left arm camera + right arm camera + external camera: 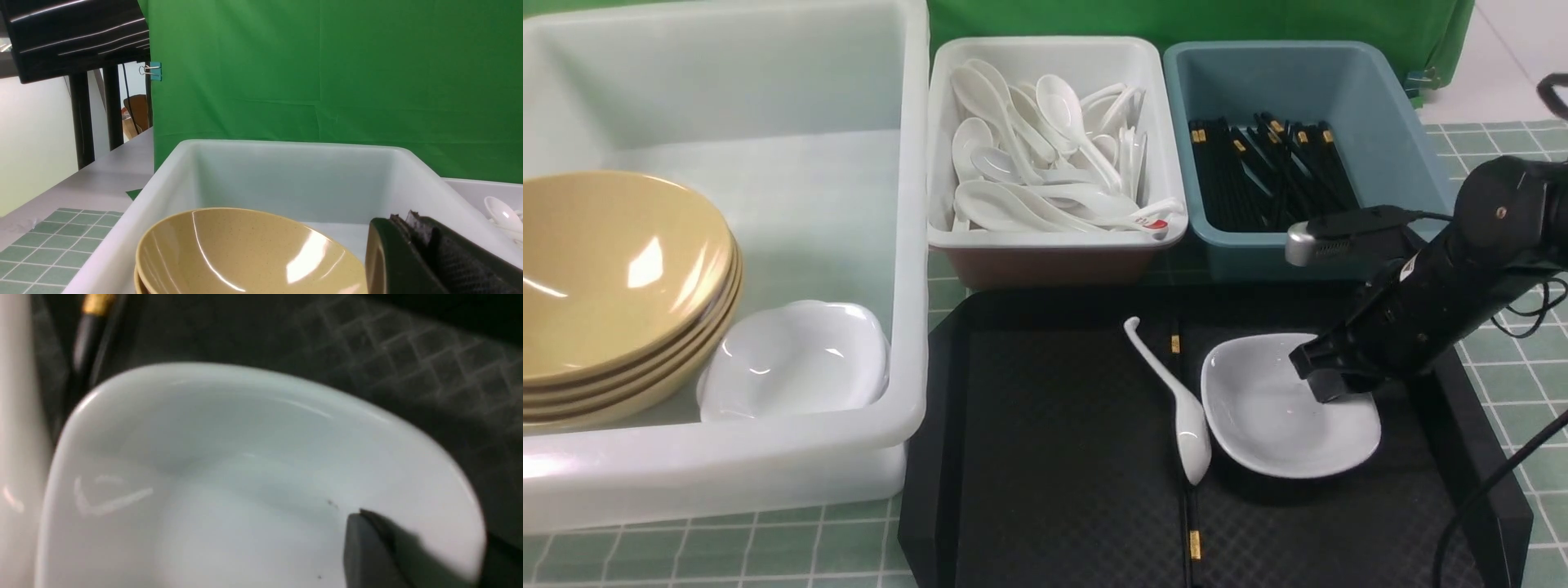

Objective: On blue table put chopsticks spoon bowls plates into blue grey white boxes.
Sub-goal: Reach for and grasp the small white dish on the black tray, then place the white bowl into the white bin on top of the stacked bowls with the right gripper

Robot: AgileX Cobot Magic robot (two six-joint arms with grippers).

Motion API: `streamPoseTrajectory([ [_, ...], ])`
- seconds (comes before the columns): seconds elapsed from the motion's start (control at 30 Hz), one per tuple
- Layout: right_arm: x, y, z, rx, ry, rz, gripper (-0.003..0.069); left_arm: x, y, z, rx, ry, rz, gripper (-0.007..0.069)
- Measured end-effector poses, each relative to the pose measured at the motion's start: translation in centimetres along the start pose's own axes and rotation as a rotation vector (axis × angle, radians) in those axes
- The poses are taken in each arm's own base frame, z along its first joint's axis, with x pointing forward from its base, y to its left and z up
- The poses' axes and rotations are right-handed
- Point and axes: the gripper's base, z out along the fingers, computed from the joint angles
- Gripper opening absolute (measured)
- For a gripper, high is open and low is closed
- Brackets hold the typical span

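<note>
Dish pickup under way | Right fingers [1346, 385] straddle the rim of a glossy white rounded-square dish [1258, 408] on the black textured tray [1054, 457] (pinched or merely parted, cannot tell) | Left fingers [412, 222] closed | Next: firm grip, then lift toward translucent white tub [907, 245]

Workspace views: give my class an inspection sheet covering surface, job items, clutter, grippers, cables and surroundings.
Surface: green-tiled table, partly covered by black tray.
Job items: spoon lying across chopsticks, beside plate, on tray; bowls stacked in tub.
Clutter: nothing seen.
Left gripper: shut, empty.
Right gripper: at plate's rim, one finger inside; grip unclear.
Cables: black cable crosses tray's right edge.
Surroundings: green cloth behind; binder clip on its edge.
</note>
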Motion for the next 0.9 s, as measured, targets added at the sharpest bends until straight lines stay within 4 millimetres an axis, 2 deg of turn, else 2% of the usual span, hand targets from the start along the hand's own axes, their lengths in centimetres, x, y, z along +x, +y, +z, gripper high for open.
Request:
streamPoseTrajectory([
  [0.07,0.2,-0.2,-1.8,-0.006,-0.013,-0.013,0.0168,0.0,0.0,0.0,0.0,0.0,0.0,0.0002],
  [0.1,0.3,-0.2,-2.0,-0.007,-0.01,-0.014,0.0155,0.0,0.0,0.0,0.0,0.0,0.0,0.0002],
  [0.13,0.4,-0.3,-3.9,-0.003,-0.04,-0.018,0.0099,0.0,0.0,0.0,0.0,0.0,0.0,0.0002],
  [0.17,0.3,-0.3,-5.3,0.007,-0.072,-0.032,0.0076,0.0,0.0,0.0,0.0,0.0,0.0,0.0002],
  [0.2,0.3,-0.3,-5.6,0.011,-0.079,-0.037,0.0076,0.0,0.0,0.0,0.0,0.0,0.0,0.0002],
  [0.3,-0.7,1.0,-10.9,0.015,-0.269,-0.078,0.0071,0.0,0.0,0.0,0.0,-0.001,0.0,0.0002],
  [0.37,-1.5,2.5,-13.1,-0.009,-0.378,-0.108,0.0071,0.0,0.0,0.0,0.001,-0.003,0.0,0.0002],
  [0.4,-2.3,4.4,-15.2,-0.052,-0.487,-0.149,0.0071,-0.1,0.0,0.0,0.003,-0.007,0.0,0.0002],
  [0.43,-2.9,6.1,-16.3,-0.094,-0.56,-0.179,0.0071,-0.1,0.0,0.0,0.003,-0.008,0.0,0.0002],
  [0.5,-3.7,9.5,-17.7,-0.195,-0.67,-0.222,0.0071,-0.1,0.0,0.0,0.003,-0.008,0.0,0.0002],
  [0.53,-4.1,12.3,-18.1,-0.269,-0.728,-0.256,0.0071,-0.1,0.0,0.0,0.003,-0.008,0.0,0.0002],
  [0.6,-4.4,15.9,-17.5,-0.355,-0.779,-0.298,0.0071,-0.1,0.0,0.0,0.003,-0.008,0.0,0.0002],
  [0.67,-4.6,19.4,-15.3,-0.399,-0.799,-0.337,0.0071,-0.1,0.0,0.0,0.003,-0.009,0.0,0.0002],
  [0.7,-4.6,20.1,-15.1,-0.403,-0.81,-0.345,0.0071,-0.1,0.0,0.0,0.003,-0.009,0.0,0.0002],
  [0.73,-4.6,21.5,-14.0,-0.4,-0.82,-0.374,0.0071,-0.1,0.0,0.0,0.003,-0.009,0.0,0.0002],
  [0.77,-4.5,24.2,-10.8,-0.386,-0.824,-0.406,0.0071,-0.1,0.0,0.0,0.003,-0.007,0.0,0.0002],
  [0.9,-3.9,27.6,-6.5,-0.366,-0.824,-0.424,0.0071,0.0,0.0,0.0,0.0,0.0,0.0,0.0002],
])
